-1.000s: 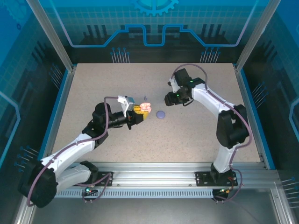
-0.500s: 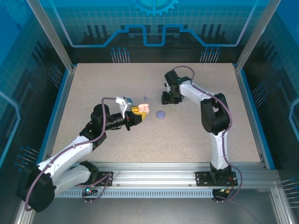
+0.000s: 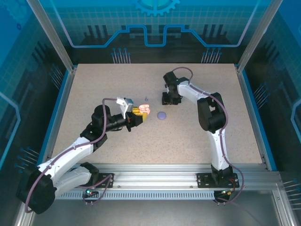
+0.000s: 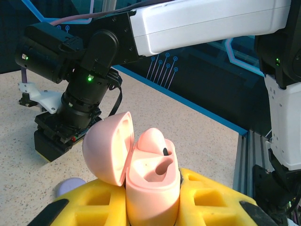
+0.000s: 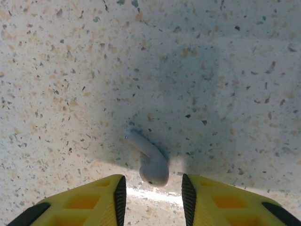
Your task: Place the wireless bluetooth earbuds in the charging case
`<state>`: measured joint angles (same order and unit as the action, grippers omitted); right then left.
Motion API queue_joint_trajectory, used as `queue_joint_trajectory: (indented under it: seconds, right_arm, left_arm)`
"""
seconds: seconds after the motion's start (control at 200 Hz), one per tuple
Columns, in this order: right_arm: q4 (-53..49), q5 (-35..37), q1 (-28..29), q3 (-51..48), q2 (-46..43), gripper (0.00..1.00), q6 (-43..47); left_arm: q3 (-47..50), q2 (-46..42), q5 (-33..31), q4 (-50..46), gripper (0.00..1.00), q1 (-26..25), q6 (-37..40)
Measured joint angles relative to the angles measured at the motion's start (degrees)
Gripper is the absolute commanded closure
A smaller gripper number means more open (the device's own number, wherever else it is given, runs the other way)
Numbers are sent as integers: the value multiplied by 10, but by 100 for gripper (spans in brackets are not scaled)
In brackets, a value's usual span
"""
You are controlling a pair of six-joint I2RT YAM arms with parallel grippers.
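Note:
My left gripper (image 3: 140, 112) is shut on the open pale pink charging case (image 4: 151, 176), which stands upright between the yellow fingers (image 4: 214, 200). The case's lid (image 4: 107, 147) hangs open to the left. One pink bud (image 4: 153, 139) sits in the case beside an empty socket (image 4: 164, 167). My right gripper (image 5: 153, 188) points straight down at the table, open. A pale stemmed earbud (image 5: 151, 165) lies on the surface between its fingers, touching neither. In the top view the right gripper (image 3: 168, 100) stands right of the pink case (image 3: 145, 109).
A round lilac case (image 3: 162, 115) lies shut on the table between the two grippers, also low left in the left wrist view (image 4: 70, 186). A tiny lilac bud (image 3: 146, 99) lies just beyond the pink case. The speckled table (image 3: 117, 80) has blue side rails.
The right arm has folded in and lowered its gripper onto the table, and its jaws have narrowed around the earbud. The left gripper with the case shifted slightly, then held still.

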<state>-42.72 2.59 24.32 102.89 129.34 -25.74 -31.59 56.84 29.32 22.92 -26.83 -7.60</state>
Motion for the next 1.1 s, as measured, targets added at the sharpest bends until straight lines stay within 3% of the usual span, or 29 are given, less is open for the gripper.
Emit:
queue_joint_trajectory:
  seconds: [0.715, 0.865, 1.101]
  right_arm:
    - [-50, 70, 22, 68, 48, 72, 15]
    - [-48, 70, 23, 68, 48, 79, 33]
    - [-6, 64, 21, 20, 23, 80, 70]
  left_arm:
    - [7, -4, -2, -2, 100, 0, 0]
    - [7, -5, -6, -3, 100, 0, 0]
    - [9, -14, -9, -9, 100, 0, 0]
